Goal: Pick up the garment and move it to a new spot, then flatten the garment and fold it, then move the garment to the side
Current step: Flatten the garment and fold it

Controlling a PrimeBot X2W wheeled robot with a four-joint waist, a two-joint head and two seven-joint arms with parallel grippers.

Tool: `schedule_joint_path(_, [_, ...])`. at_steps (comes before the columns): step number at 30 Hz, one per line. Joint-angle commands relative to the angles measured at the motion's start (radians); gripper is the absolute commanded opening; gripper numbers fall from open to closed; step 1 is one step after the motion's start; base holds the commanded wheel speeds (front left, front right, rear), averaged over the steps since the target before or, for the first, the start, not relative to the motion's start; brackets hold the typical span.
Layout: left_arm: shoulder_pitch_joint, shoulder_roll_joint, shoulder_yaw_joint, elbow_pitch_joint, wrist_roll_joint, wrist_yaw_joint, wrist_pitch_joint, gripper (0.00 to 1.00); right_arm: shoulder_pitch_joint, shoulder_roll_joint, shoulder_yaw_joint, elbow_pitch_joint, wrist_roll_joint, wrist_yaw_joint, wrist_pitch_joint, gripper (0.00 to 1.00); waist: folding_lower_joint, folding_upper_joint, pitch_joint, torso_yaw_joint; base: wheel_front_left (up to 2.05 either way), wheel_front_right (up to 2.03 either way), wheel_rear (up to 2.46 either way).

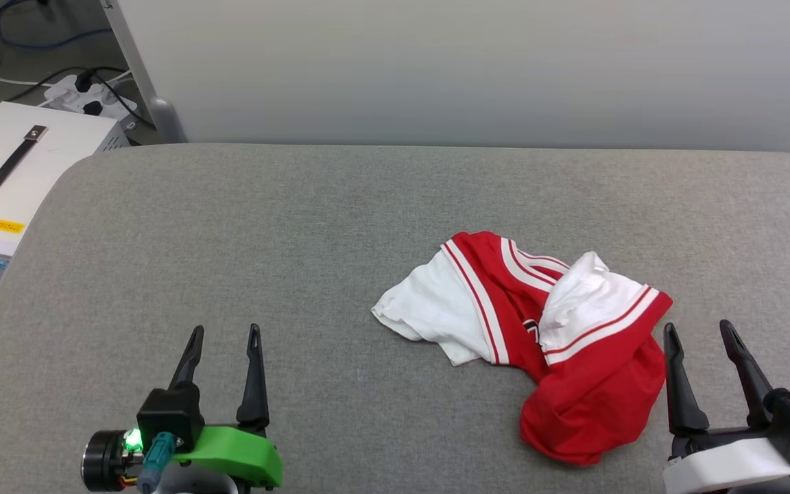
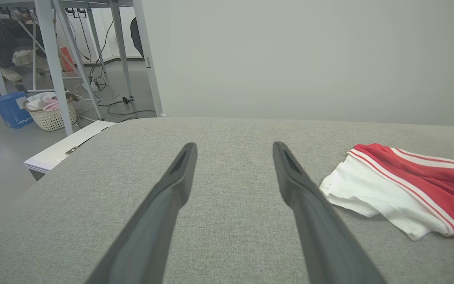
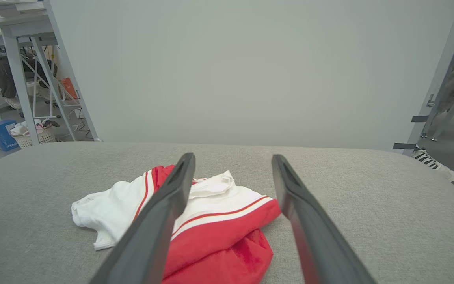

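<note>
Fingers spread and empty, the right gripper (image 1: 697, 328) sits just beside the garment (image 1: 594, 398), crumpled on the grey padded table (image 1: 230, 219); the left gripper (image 1: 225, 331), equally wide, waits well apart. Pickup not yet begun: next, likely reach and pinch.

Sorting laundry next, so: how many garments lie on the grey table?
1: the garment, crumpled right of centre on the table, just left of the right gripper. Anything under its folds would be hidden.
</note>
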State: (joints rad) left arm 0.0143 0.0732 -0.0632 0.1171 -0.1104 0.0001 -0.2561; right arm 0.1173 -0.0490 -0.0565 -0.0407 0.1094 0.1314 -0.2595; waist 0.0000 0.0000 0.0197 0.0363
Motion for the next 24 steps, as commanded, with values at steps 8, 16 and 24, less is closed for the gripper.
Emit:
schedule_joint_path(8, [0.0,-0.015,0.008,0.005,0.02,-0.012,-0.006,1.0,-0.164,-0.018,-0.005,-0.067,-0.066,-0.001,-0.002,1.0,0.0,0.0,0.012,0.003,0.0,0.0,0.0])
schedule_joint_path(16, [-0.01,-0.019,0.017,0.01,0.024,-0.017,-0.006,1.0,-0.363,-0.241,0.2,0.082,0.017,-0.001,0.003,1.0,0.0,0.0,0.023,-0.001,0.0,0.0,0.0])
schedule_joint_path(24, [-0.012,-0.021,0.024,0.01,0.023,-0.017,-0.006,1.0,-0.568,-0.458,0.569,0.182,0.309,-0.001,0.358,1.0,0.0,0.0,0.042,-0.007,0.0,0.0,0.0])
